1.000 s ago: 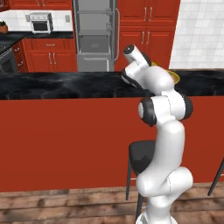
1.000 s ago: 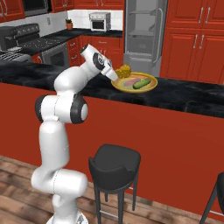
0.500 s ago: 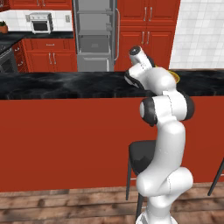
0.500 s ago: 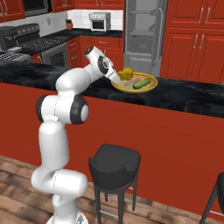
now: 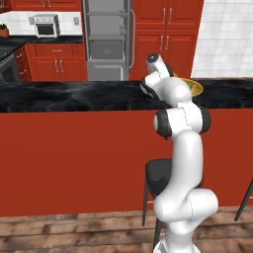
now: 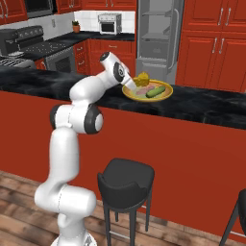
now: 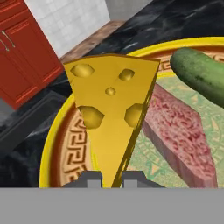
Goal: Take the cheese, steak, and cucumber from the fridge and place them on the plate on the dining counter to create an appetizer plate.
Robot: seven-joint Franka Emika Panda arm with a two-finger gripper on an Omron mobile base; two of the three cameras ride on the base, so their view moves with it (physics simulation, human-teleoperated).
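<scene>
While the white arm is rising from the lower right of the left base view, its upper links are leaning over the counter (image 5: 69,96), whose glossy black top is running across the picture above a plain red front. The yellow rim of the plate (image 5: 196,87) is peeking out just right of the arm, on the counter top. Beyond the counter, the fridge (image 5: 107,39) is standing open among red cabinets, showing its grey shelves. A dark stool (image 5: 159,178) is sitting near the arm's lower body.

In the right base view, the arm is reaching from the left toward the plate (image 6: 164,94), which is resting on the counter (image 6: 211,108). On the plate, the cheese (image 6: 141,79) is sitting at the far left edge, right at the end of the arm; the steak (image 6: 142,91) is lying flat in the middle, and the cucumber (image 6: 155,91) is lying just right of it. The fridge (image 6: 158,33) is standing behind, and a stool (image 6: 126,178) is sitting below the counter front.

In the hand view, the tool (image 7: 111,178) is pinching the narrow tip of the cheese (image 7: 111,105), its two dark tips pressed close on either side. The wedge is standing over the patterned plate (image 7: 70,148). The steak (image 7: 179,131) is lying just beside the cheese, and the cucumber (image 7: 199,72) is lying past the steak, near the rim.
</scene>
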